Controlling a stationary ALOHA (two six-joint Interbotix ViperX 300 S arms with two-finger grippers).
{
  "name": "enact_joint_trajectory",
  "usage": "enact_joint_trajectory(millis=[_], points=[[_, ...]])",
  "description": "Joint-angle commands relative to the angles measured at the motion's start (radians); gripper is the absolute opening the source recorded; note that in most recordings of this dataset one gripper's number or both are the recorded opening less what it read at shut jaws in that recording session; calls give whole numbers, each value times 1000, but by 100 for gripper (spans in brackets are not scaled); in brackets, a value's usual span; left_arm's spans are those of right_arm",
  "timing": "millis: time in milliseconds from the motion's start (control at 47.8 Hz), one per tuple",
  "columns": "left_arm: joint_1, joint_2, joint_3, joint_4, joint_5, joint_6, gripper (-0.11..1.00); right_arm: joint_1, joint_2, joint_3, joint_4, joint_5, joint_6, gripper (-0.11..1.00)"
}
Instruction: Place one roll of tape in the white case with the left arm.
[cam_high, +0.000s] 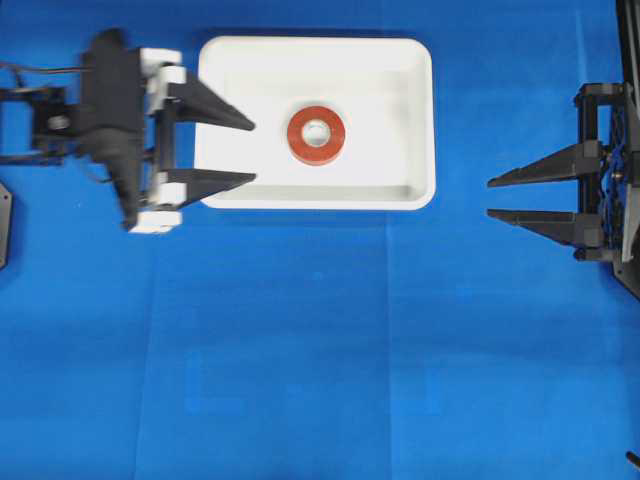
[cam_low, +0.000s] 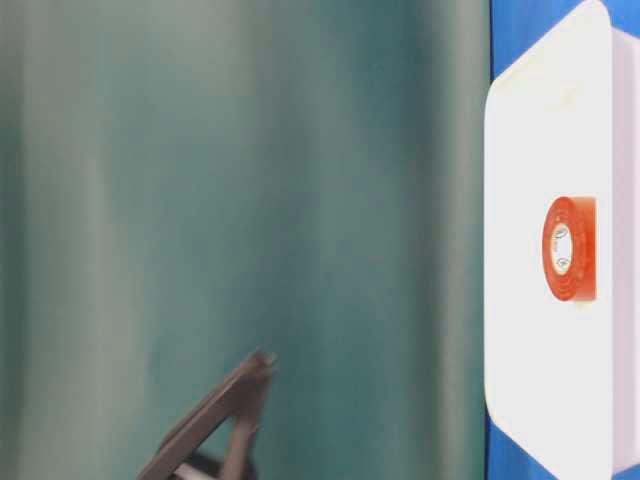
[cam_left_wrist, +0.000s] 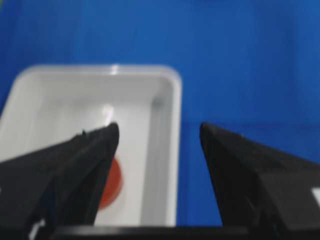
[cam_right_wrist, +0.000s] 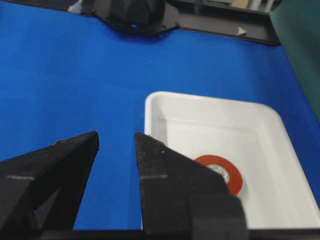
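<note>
Left tool (cam_high: 250, 152) spread wide and empty, prongs over the left rim of the white case (cam_high: 418, 120), upper centre of frame. Roll of tape (cam_high: 316, 135), flat orange-red ring with pale core, lies inside the case mid-floor. Right tool (cam_high: 490, 198) parted, empty, at right edge. Smooth blue surface (cam_high: 320, 350); glossy rounded plastic tray.

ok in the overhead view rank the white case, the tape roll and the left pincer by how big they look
Largest to smallest, as they appear in the overhead view:
1. White case
2. Left pincer, though it sits nearer the camera, so it may look bigger than it is
3. Tape roll, clearly the smallest
</note>
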Motion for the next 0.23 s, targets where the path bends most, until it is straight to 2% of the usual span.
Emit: enact_joint_trajectory(millis=[0,209], points=[[-9,-71,34,-2,-55,-12,61,-2,3,-15,2,-11,2,-11],[-18,-181,112,-2,-71,-38,61,-2,3,-14,2,-11,2,-11]])
